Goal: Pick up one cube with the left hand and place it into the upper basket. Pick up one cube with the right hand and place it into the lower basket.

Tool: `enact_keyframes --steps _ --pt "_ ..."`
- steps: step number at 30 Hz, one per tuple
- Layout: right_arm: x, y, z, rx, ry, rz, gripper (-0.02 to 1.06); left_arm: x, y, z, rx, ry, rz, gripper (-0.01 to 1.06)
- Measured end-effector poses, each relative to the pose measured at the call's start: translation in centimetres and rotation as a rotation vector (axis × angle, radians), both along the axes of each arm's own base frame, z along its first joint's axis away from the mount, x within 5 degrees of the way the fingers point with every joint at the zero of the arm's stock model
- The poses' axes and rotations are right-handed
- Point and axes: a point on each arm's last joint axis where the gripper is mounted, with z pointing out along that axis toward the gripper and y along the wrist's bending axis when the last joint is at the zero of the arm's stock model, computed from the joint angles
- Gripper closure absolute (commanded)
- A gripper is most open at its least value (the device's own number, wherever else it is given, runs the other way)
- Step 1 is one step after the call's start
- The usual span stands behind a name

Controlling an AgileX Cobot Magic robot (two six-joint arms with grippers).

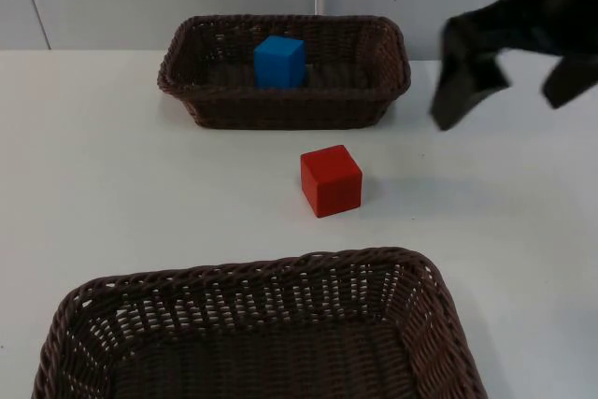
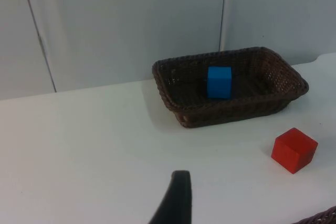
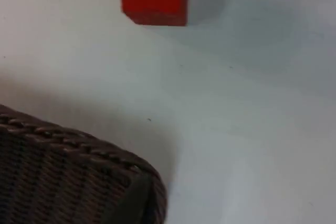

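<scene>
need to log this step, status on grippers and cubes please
Right gripper up over the table's right side, nothing held. Blue cube in upper basket. Red cube on table between baskets, lower basket holds no cube. Nothing blocks red cube.

Top cam looks down and forward across the white bench (image 1: pixel 112 156), left wrist cam sits high facing the far basket (image 2: pixel 231 90) and wall, right wrist cam hovers close, and all three catch the red cube (image 1: pixel 331 180).
</scene>
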Motion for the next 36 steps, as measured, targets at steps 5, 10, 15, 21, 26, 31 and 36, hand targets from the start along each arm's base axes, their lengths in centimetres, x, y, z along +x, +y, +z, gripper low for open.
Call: enact_keyframes --steps 5,10,15,21,26,31,36 --pt "1.0 4.0 -2.0 -0.044 -0.008 0.052 -0.01 0.0 0.0 0.0 0.000 0.000 0.000 0.27" --pt "1.9 7.4 -3.8 -0.101 -0.058 0.049 -0.01 0.0 0.0 0.0 0.000 0.000 0.000 0.27" --pt "2.4 8.7 -5.1 -0.132 -0.109 -0.011 -0.01 0.0 0.0 0.0 0.000 0.000 0.000 0.27" --pt "3.3 9.5 -5.8 -0.058 -0.180 -0.070 -0.01 0.0 0.0 0.0 0.000 0.000 0.000 0.27" --pt "4.0 10.3 -7.3 -0.009 -0.202 -0.073 -0.01 0.0 0.0 0.0 0.000 0.000 0.000 0.27" --pt "4.4 10.5 -9.5 -0.031 -0.194 -0.070 -0.01 -0.2 0.1 0.1 -0.004 -0.013 0.000 0.27" --pt "4.7 10.6 -12.1 -0.065 -0.178 -0.070 0.00 -1.4 0.4 0.3 -0.021 -0.073 0.000 0.27"
